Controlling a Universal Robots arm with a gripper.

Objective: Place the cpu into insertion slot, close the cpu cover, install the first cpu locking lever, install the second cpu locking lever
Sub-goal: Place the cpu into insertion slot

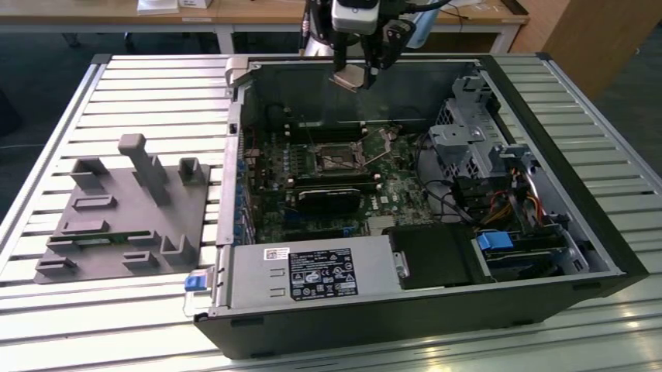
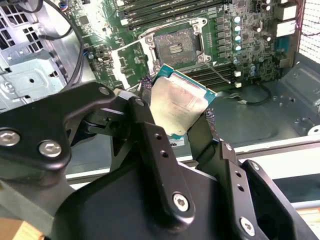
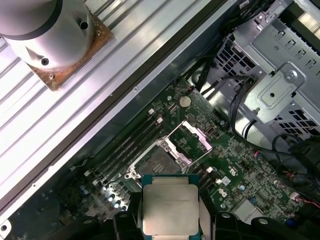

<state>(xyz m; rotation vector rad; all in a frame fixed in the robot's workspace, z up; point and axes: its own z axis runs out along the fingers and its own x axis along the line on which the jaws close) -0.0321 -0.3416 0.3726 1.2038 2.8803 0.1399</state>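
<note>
**Exterior view, left to right.** A grey fixture plate lies at the frame's left on the slatted table. The open computer case takes up the centre and right.

At upper centre the arm comes down from the frame's top edge, wrist pointing steeply downward. The gripper hangs over the case's far wall. Its fingers are pinched on opposite edges of the cpu, which sits tilted rather than level.

The insertion slot lies almost straight down the frame from the chip, well apart from it, on the green motherboard.

**First wrist view.** The cpu is clamped metal face up in the gripper. The insertion slot lies ahead of it, empty, with the cpu cover swung open beside it.

**Second wrist view.** The cpu is tilted at an angle between the fingers, and the slot lies beyond it.
</note>
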